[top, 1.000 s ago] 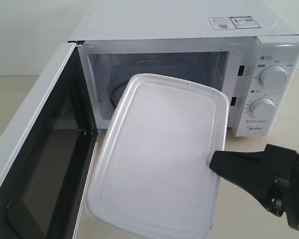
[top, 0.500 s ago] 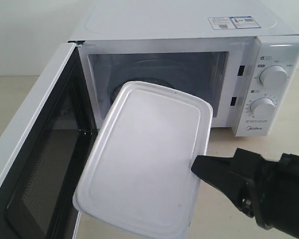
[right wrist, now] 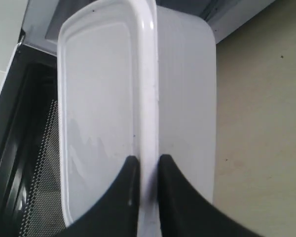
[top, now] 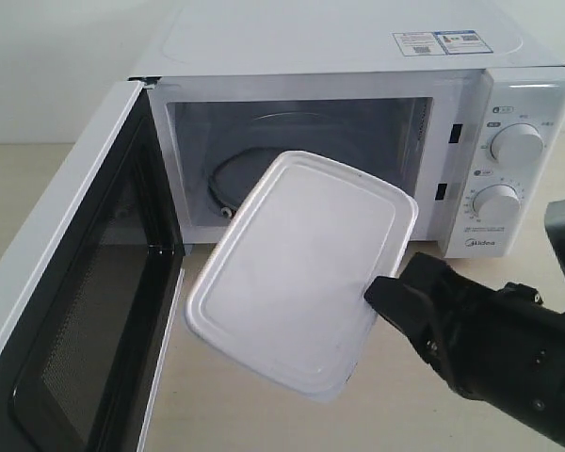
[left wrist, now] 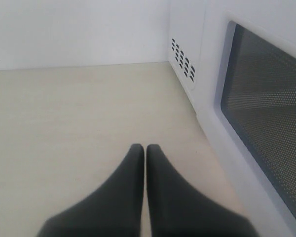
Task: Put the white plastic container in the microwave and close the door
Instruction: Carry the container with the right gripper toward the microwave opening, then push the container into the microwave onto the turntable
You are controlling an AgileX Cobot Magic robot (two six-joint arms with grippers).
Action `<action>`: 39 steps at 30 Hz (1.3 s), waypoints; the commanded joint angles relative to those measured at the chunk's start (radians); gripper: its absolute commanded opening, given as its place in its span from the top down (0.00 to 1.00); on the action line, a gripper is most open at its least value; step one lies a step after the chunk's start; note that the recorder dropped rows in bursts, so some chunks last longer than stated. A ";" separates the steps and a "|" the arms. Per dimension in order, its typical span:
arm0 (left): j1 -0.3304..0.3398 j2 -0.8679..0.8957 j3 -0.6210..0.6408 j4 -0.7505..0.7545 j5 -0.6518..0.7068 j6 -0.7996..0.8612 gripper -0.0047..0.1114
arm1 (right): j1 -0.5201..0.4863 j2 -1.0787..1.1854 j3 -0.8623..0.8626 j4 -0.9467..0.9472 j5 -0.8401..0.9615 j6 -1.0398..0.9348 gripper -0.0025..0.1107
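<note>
White plastic container (top: 297, 268): lidded, held clear of the tabletop (top: 264, 419), tilted with the lid toward the exterior view, before the microwave's (top: 358, 56) open cavity.
Right pincer (right wrist: 147, 164): black, fingers clamped on the container's lid rim at one long edge.
Left pincer (left wrist: 145, 148): fingers pressed together, holding nothing, low over the tabletop beside the door's outer face.
Door (top: 66, 282): swung fully open at left, black mesh inner face showing.
Two knobs (top: 516, 143): on the right panel.
</note>
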 commanded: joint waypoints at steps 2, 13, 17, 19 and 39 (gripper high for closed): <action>0.002 -0.002 0.004 0.001 -0.003 0.004 0.93 | 0.003 0.104 -0.004 0.045 -0.140 0.027 0.98; 0.002 -0.002 0.004 0.001 -0.003 0.004 0.93 | 0.003 0.359 -0.110 0.110 -0.289 0.148 0.98; 0.002 -0.002 0.004 0.001 -0.003 0.004 0.93 | 0.003 0.440 -0.213 0.130 -0.289 0.161 0.98; 0.002 -0.002 0.004 0.001 -0.003 0.004 0.93 | 0.003 0.469 -0.251 0.164 -0.287 0.161 0.98; 0.002 -0.002 0.004 0.001 -0.003 0.004 0.93 | -0.102 0.723 -0.633 0.467 -0.250 -0.047 0.98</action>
